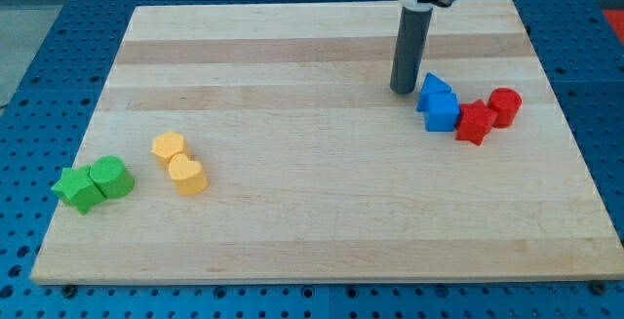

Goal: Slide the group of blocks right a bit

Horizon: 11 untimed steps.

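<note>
A group of blocks sits at the view's right: a blue triangular block (434, 87), a blue cube (442, 112), a red star-like block (475, 122) and a red cylinder (504, 106), touching in a row. My tip (403, 91) stands on the board just left of the blue triangular block, close to it; I cannot tell whether it touches.
A yellow hexagon (169, 147) and a yellow heart (187, 176) lie at the view's left. A green star (78, 189) and a green rounded block (113, 177) lie near the board's left edge. The wooden board (312, 221) rests on a blue perforated table.
</note>
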{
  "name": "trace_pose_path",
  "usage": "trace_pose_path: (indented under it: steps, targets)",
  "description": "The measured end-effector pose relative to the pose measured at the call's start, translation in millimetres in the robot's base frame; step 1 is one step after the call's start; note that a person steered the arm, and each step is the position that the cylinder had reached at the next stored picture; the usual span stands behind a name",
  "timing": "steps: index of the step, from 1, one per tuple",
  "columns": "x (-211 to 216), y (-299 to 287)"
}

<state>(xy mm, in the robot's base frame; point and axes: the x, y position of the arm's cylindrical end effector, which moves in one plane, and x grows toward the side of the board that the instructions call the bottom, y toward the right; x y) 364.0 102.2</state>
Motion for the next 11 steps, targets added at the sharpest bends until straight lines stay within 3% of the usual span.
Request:
trace_pose_path:
  steps: [1, 2, 4, 5, 6, 7, 9, 11]
  targets:
    - [-31.4, 0.1]
    - [-29.8, 50.7]
    - [1.3, 186.9]
    - [42.5, 204.1]
    - [80.0, 182.8]
    - [77.5, 132.8]
    - [63.9, 116.7]
    - [55.3, 32.9]
